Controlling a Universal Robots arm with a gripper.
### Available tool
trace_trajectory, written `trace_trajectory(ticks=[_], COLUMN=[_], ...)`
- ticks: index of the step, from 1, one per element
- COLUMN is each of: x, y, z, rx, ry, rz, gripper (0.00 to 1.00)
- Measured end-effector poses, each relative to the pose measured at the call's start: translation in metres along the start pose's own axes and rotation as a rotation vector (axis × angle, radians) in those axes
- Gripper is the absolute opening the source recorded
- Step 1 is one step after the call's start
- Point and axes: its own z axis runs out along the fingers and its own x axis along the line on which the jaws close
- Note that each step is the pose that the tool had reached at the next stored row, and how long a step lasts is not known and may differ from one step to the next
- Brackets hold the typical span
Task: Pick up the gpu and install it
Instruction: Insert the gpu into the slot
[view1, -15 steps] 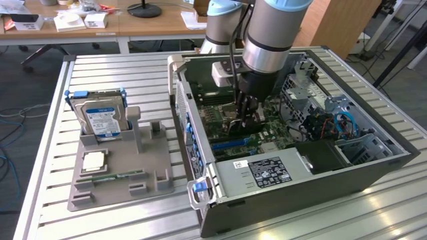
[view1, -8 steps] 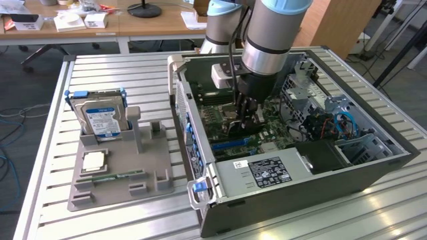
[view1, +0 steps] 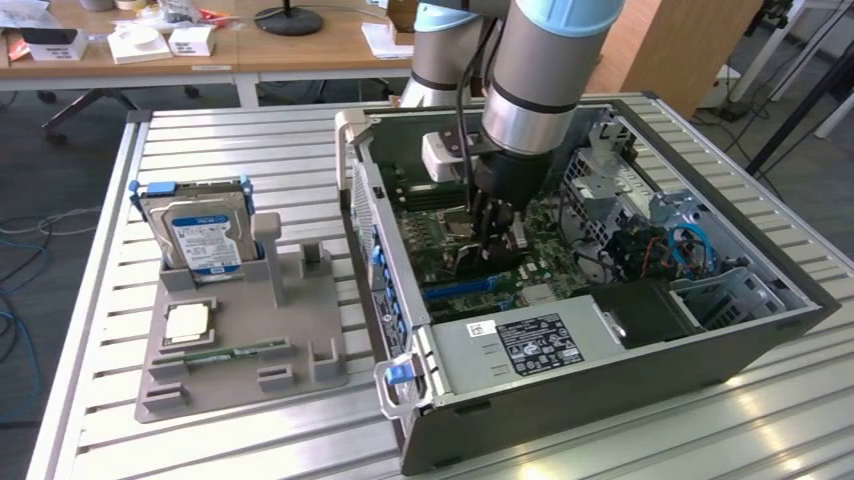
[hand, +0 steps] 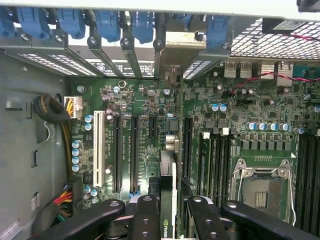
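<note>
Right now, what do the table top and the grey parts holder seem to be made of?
Table top: metal, probably aluminium; pale ribbed slats with a sheen. Parts holder: likely plastic; matte, uniform grey, with moulded posts.

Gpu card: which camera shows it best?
The wrist view. There the gpu stands edge-on, gripped by the tool, just above the green motherboard. In the exterior view it is just a dark sliver under the tool inside the computer case, mostly hidden.
</note>
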Motion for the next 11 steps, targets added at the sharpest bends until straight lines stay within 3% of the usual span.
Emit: trace_trajectory(ticks=[11], x=[0.0001], y=[0.0], z=[0.0046], rx=[-0.0001], ry=[0.0001], rz=[0.0], gripper=[0.26])
